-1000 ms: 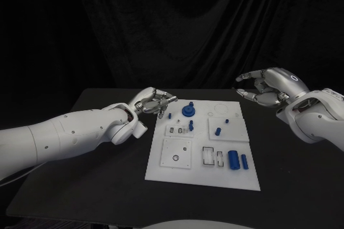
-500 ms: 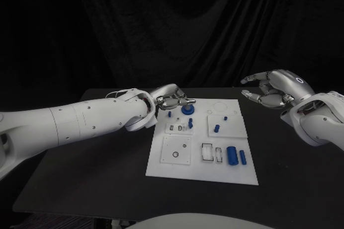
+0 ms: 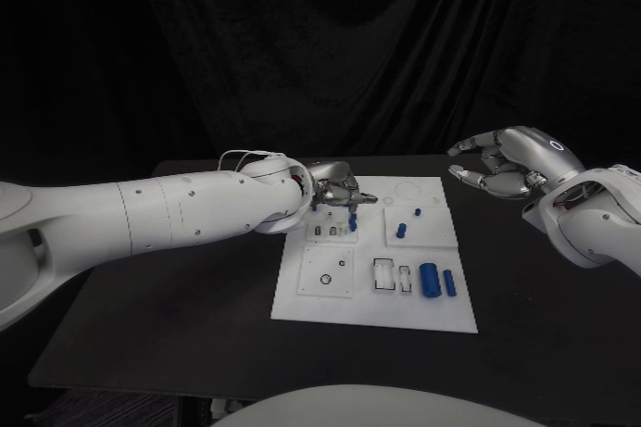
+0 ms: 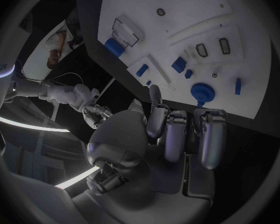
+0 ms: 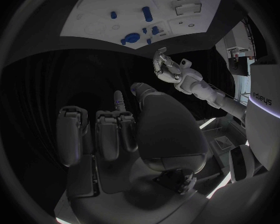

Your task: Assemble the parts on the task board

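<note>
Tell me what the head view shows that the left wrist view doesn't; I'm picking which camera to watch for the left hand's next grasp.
Head view: the whole task board on the black table, with the left hand over its far left corner, covering what lies beneath.
Left wrist view: the round blue part, clear of the fingers, and the palm holding nothing.
Both: the large blue cylinder and the right hand, held nearly shut off the board.
</note>
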Robot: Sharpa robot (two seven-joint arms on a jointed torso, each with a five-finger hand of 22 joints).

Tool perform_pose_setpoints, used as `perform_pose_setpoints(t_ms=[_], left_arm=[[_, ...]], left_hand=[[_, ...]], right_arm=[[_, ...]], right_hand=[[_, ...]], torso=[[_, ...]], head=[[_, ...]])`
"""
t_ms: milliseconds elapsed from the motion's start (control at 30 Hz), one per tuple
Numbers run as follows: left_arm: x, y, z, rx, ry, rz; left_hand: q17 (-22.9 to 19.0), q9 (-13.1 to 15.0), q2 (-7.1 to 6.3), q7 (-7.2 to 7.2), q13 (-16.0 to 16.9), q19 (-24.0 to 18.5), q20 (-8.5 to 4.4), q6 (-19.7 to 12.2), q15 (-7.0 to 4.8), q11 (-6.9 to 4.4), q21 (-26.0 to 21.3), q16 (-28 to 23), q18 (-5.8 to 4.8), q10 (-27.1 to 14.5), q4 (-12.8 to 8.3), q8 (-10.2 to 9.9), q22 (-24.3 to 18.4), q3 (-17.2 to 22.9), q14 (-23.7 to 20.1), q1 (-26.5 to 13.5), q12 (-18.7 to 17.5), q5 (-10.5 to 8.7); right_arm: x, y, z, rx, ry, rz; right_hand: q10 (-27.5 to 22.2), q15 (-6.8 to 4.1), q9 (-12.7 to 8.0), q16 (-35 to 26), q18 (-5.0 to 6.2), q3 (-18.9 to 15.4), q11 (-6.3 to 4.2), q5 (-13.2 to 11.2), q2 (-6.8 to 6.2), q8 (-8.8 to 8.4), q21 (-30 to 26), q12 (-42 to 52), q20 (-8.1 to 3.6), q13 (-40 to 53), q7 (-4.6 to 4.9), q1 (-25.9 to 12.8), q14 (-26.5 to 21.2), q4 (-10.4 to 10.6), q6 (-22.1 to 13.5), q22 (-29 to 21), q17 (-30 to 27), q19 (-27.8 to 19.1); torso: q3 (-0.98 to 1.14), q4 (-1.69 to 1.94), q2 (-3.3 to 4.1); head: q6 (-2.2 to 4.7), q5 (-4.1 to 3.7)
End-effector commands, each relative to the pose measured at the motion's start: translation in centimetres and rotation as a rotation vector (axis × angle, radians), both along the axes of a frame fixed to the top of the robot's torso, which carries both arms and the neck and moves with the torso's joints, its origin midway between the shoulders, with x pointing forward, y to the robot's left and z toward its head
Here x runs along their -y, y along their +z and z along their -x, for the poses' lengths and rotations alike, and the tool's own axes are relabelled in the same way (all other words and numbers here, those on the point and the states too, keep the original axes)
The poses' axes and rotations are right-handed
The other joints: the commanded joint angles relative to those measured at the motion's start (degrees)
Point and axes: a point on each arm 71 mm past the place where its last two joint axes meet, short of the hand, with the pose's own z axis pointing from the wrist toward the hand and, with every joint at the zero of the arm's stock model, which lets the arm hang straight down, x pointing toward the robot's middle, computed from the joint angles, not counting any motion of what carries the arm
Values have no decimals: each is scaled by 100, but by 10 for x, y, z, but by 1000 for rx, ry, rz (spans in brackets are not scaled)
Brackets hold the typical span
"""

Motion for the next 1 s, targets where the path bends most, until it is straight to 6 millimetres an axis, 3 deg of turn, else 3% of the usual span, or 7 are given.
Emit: perform_pose_setpoints(t_ms=[33,233,333,400,467,667,1000], left_arm=[[-2,-6,1,-68,62,-138],[0,-8,2,-98,107,-194],[1,-9,2,-105,121,-210],[2,-9,2,-109,132,-221],[3,-10,2,-111,141,-229],[1,-11,0,-128,162,-260],[3,-12,0,-129,172,-268]], left_hand=[[1506,71,-63,-55,2292,137,-44,-15,-45,-422,29,15,-50,978,1,19,899,-34,607,-29,970,-31],[1506,211,-113,-62,2292,141,-63,-43,-62,-434,21,15,-48,978,-13,-11,892,-50,607,-34,970,-8],[1506,481,-140,-96,2292,153,-89,-19,-92,-464,15,15,-49,978,-16,112,895,-45,607,-33,970,10],[1506,920,-168,-145,2292,173,-132,-79,-141,-502,10,15,-52,978,-16,284,905,-9,607,-10,970,-4],[1506,993,-172,-143,2292,177,-142,-101,-142,-515,9,15,-52,978,-14,291,907,-4,607,-19,970,-9],[1506,1061,-163,-126,2292,133,-151,-169,-144,-508,-34,15,-34,978,-17,73,834,40,607,-17,970,7],[1506,1051,-179,-120,2292,109,-148,-54,-140,-502,-67,15,-23,978,-22,-168,790,69,607,-21,970,12]], right_arm=[[0,-3,0,-24,-14,6],[-1,-3,1,-30,-12,6],[-3,-3,0,-28,-10,5],[-4,-3,0,-28,-9,5],[-4,-4,0,-29,-8,5],[-5,-5,-1,-34,-8,7],[-5,-6,-1,-38,-13,10]], right_hand=[[304,41,-7,17,7,25,42,24,37,28,10,-12,28,1106,8,-5,594,3,64,1317,1510,253],[303,43,-9,17,6,23,43,24,35,29,12,-13,30,1106,9,-13,594,8,73,1317,1510,254],[307,44,-11,17,5,22,44,23,35,31,16,-9,31,1110,10,-21,594,12,85,1319,1510,256],[308,44,-12,17,6,22,45,23,36,33,13,-8,32,1112,11,-25,594,13,94,1318,1510,255],[308,44,-12,17,6,22,45,23,36,33,13,-8,32,1112,11,-25,594,13,94,1318,1510,255],[310,45,-14,17,5,22,46,24,36,35,18,-6,33,1114,14,-30,594,15,106,1319,1510,258],[307,45,-15,17,4,22,47,24,36,35,19,-9,33,1110,16,-33,594,16,112,1320,1510,259]], torso=[[16,-46,11],[36,-60,33],[40,-66,38],[30,-62,26],[30,-67,21],[18,-63,7],[26,-76,-4]], head=[[-47,23],[-68,15],[-79,23],[-99,15],[-109,12],[-139,-18],[-204,-8]])
